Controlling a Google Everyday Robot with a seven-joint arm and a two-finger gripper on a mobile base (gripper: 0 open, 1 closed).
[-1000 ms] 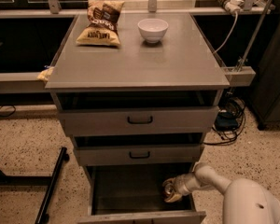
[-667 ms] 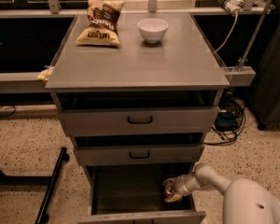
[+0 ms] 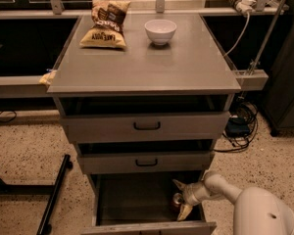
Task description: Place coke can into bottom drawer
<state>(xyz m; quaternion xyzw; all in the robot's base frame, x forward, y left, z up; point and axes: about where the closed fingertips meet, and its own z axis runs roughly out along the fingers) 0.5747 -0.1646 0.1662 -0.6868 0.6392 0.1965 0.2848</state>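
Note:
The bottom drawer (image 3: 132, 199) is pulled out, a deep grey tray under the two upper drawers. The coke can (image 3: 176, 200) stands upright inside it near the right wall, red with a silver top. My gripper (image 3: 179, 200) reaches into the drawer from the right. It is open, with one finger (image 3: 178, 184) behind the can and the other (image 3: 184, 212) in front of it. The fingers are spread wider than the can. The can's lower part is hidden by my gripper's finger.
On the cabinet top (image 3: 147, 62) lie a chip bag (image 3: 106, 23) and a white bowl (image 3: 160, 31). The two upper drawers (image 3: 147, 126) with black handles are slightly open. A black pole (image 3: 56, 195) lies on the floor at left. Cables (image 3: 240, 126) hang at right.
The fingers have spread apart around the can. The arm has hardly moved and the can stays in the drawer.

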